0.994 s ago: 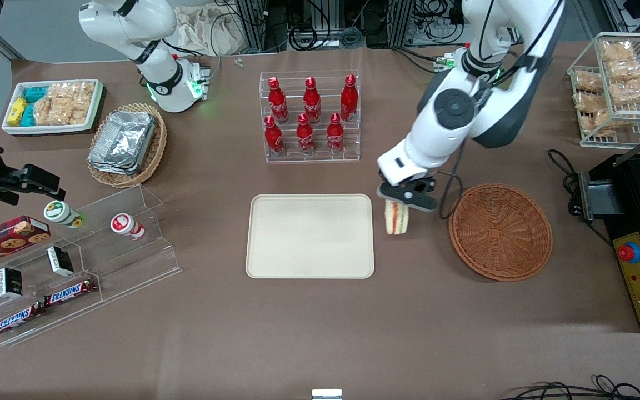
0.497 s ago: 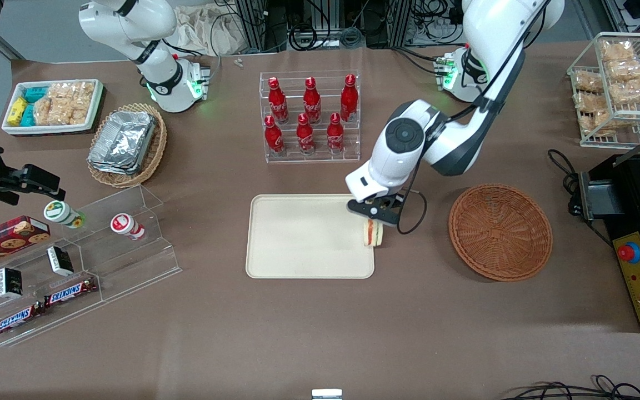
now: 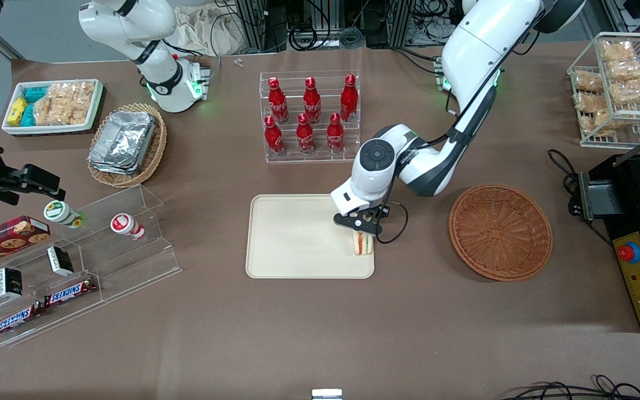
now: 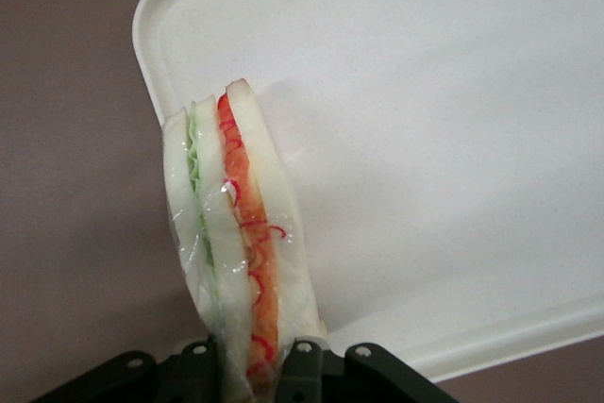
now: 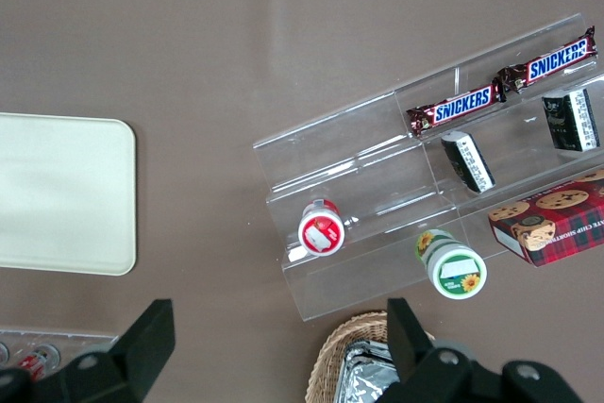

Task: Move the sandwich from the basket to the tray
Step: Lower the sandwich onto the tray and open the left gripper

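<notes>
Front view: gripper (image 3: 360, 225) clamps the sandwich (image 3: 362, 243), which hangs below it over the tray (image 3: 298, 236) edge nearest the basket (image 3: 500, 231). Wrist view: sandwich (image 4: 238, 252) stands on edge, pinched at its base, above the tray (image 4: 444, 120) corner.

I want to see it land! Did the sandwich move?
Yes. The sandwich, held in the gripper, went away from the basket and is now over the tray.
</notes>
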